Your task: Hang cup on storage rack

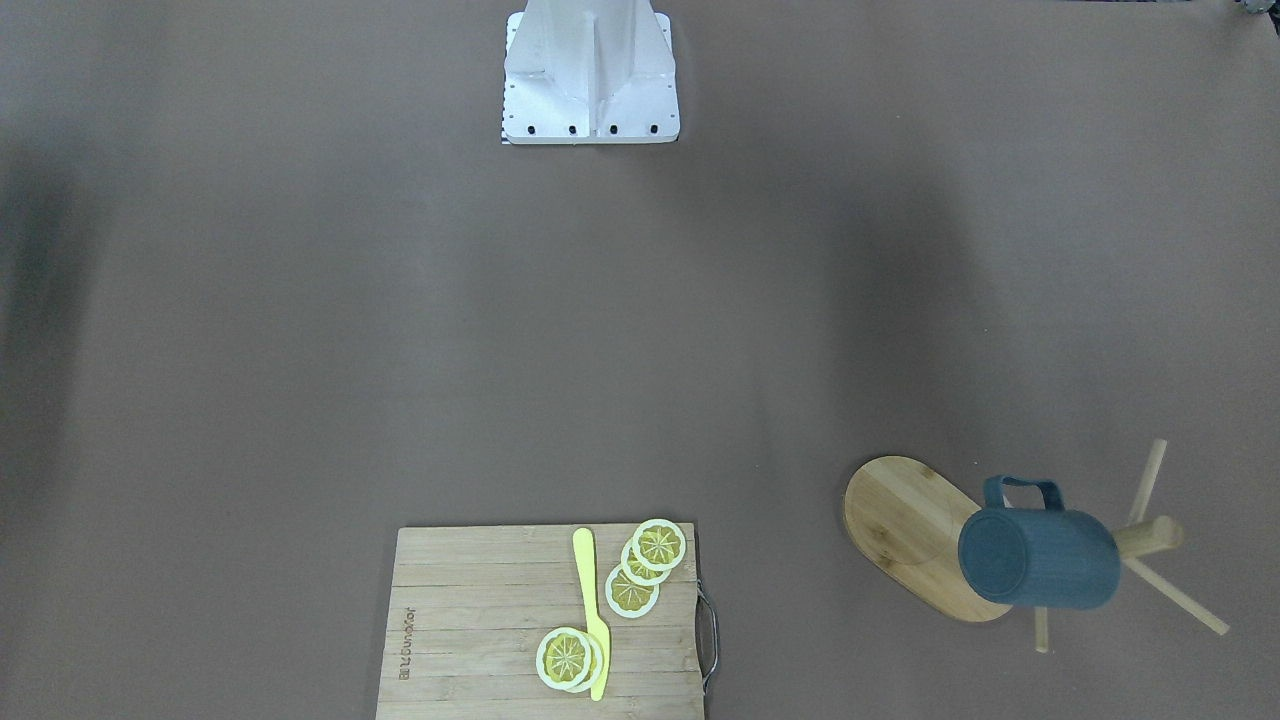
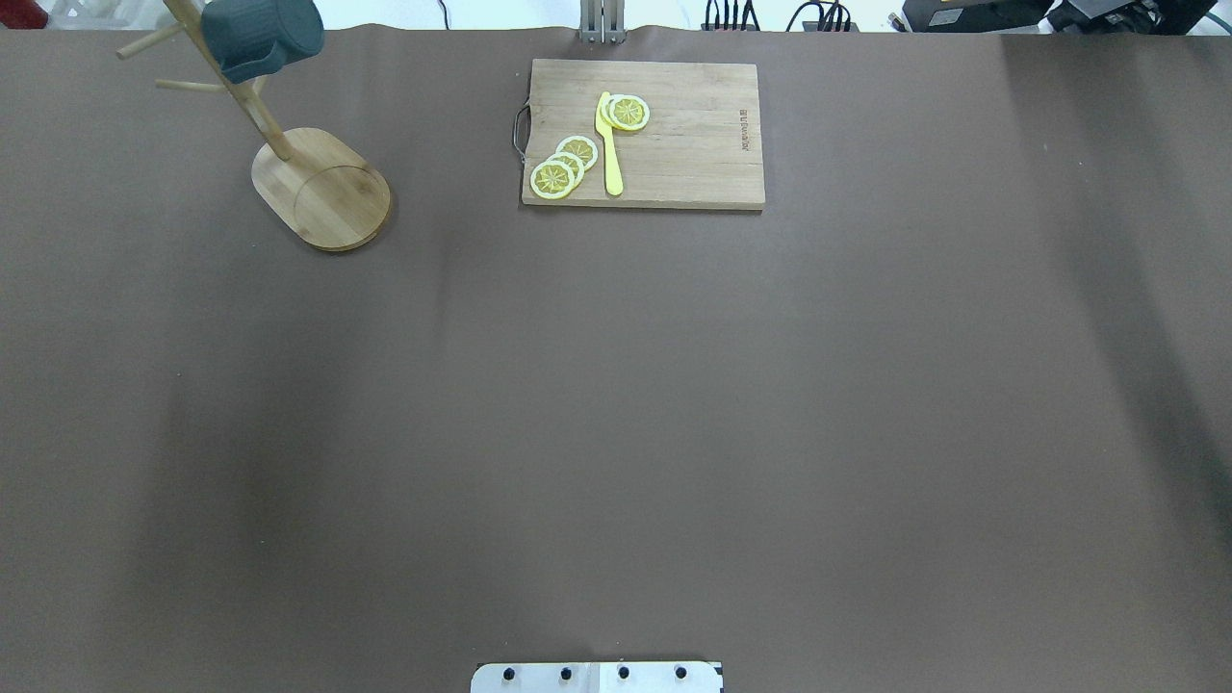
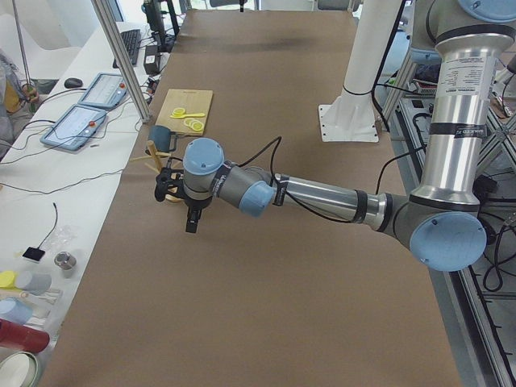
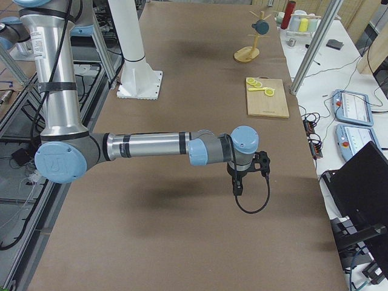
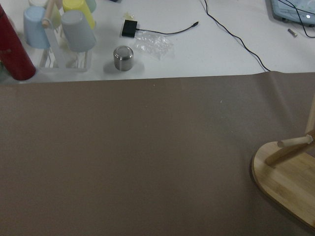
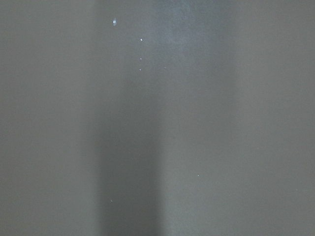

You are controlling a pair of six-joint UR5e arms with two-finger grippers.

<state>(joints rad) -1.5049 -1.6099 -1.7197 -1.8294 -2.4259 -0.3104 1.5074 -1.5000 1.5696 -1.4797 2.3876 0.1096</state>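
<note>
The dark teal cup (image 1: 1040, 560) hangs on a peg of the bamboo storage rack (image 1: 900, 520), tilted with its bottom towards the camera and its handle up. Cup (image 2: 260, 34) and rack (image 2: 322, 188) stand at the table's far left in the overhead view. My left gripper (image 3: 166, 185) shows only in the exterior left view, hovering close beside the rack, apart from the cup (image 3: 161, 139); I cannot tell if it is open. My right gripper (image 4: 262, 163) shows only in the exterior right view, over bare table far from the rack (image 4: 245, 56); I cannot tell its state. The left wrist view shows the rack's base (image 5: 290, 182).
A wooden cutting board (image 1: 480, 620) with lemon slices (image 1: 658, 545) and a yellow knife (image 1: 592, 610) lies mid-table at the far edge. The robot's white base (image 1: 590, 70) stands at the near edge. A side table beyond the rack holds cups (image 5: 78, 29), a red bottle (image 5: 15, 49) and a metal tin (image 5: 123, 58).
</note>
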